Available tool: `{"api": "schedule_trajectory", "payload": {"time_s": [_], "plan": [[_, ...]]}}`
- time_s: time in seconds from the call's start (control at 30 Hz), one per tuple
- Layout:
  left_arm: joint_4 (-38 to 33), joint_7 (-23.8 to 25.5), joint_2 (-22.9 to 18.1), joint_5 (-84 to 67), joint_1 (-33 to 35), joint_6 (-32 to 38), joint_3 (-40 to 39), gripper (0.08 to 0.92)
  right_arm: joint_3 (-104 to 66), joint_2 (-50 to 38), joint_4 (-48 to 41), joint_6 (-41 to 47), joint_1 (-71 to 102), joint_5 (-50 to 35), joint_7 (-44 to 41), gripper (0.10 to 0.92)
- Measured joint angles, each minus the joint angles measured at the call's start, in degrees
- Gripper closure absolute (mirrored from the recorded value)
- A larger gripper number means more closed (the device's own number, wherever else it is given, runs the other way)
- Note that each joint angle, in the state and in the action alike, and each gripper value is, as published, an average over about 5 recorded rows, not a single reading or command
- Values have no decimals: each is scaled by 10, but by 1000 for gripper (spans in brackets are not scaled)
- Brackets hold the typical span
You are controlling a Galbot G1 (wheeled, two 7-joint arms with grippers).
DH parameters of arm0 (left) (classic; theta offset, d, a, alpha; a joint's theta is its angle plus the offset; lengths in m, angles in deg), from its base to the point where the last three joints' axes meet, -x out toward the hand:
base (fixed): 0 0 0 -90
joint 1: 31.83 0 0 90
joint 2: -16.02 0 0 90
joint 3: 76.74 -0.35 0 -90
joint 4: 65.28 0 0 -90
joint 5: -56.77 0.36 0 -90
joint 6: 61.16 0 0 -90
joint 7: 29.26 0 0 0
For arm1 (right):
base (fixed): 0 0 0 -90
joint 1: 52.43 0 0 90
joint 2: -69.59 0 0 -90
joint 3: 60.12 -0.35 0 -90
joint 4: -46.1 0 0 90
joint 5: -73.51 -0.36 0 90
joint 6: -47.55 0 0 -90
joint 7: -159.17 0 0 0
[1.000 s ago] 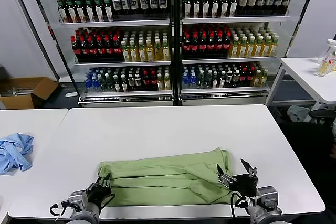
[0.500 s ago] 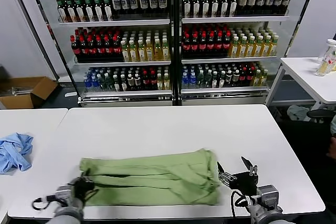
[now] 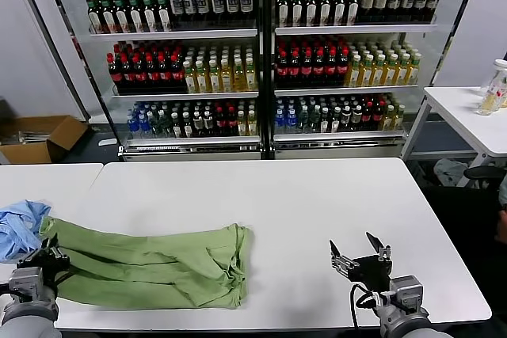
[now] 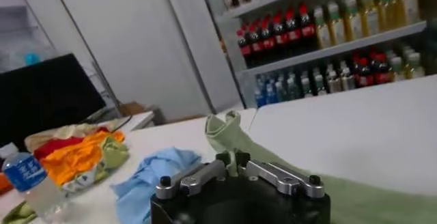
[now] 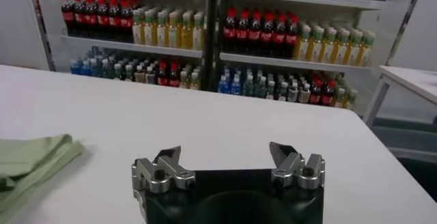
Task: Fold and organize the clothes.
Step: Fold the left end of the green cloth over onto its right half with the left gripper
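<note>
Lying in a long folded band across the near left part of the white tabletop (image 3: 301, 195), the light green shirt (image 3: 150, 263) stretches from the table's left edge toward its middle, where its bunched end forms a soft vertical fold. The left hand (image 3: 49, 256) sits at the near left corner of the tabletop, right at the shirt's left end, with its fingers pressed together on a pinch of the green cloth; in the left wrist view the fabric (image 4: 229, 133) rises in a small peak straight out from between the closed fingertips of that hand (image 4: 232, 158). Just beyond that end, on the neighbouring table to the left, lies a crumpled light blue garment (image 3: 17, 227), close to the shirt's corner. The right hand (image 3: 358, 244) hovers well above the table near the front edge on the right side, well apart from the shirt, its fingers spread wide and holding nothing; from the right wrist view the shirt's end (image 5: 31, 164) shows off to one side, clear of that hand (image 5: 229, 162).
</note>
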Motion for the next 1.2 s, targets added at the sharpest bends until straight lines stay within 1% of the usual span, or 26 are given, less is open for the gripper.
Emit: {"api": "schedule_trajectory", "payload": {"time_s": [0.2, 0.37, 0.6, 0.87, 0.97, 1.2], "plan": [[-44, 5, -27, -23, -1, -1, -86, 906, -7, 1, 6, 0, 4, 1, 1, 203], [-59, 2, -52, -51, -13, -1, -167, 906, -9, 5, 9, 0, 8, 3, 2, 203], [-54, -2, -82, -80, -40, -1, -249, 906, -11, 9, 9, 0, 8, 5, 2, 203], [-26, -2, -107, -82, -70, 1, -306, 900, -10, 11, 9, 0, 8, 8, 3, 203], [-12, 0, -115, -77, -82, 4, -322, 849, -11, 10, 10, 0, 8, 8, 3, 203], [24, 18, -139, -59, -106, 37, -353, 650, -5, 11, 10, 0, 3, 8, 4, 203]]}}
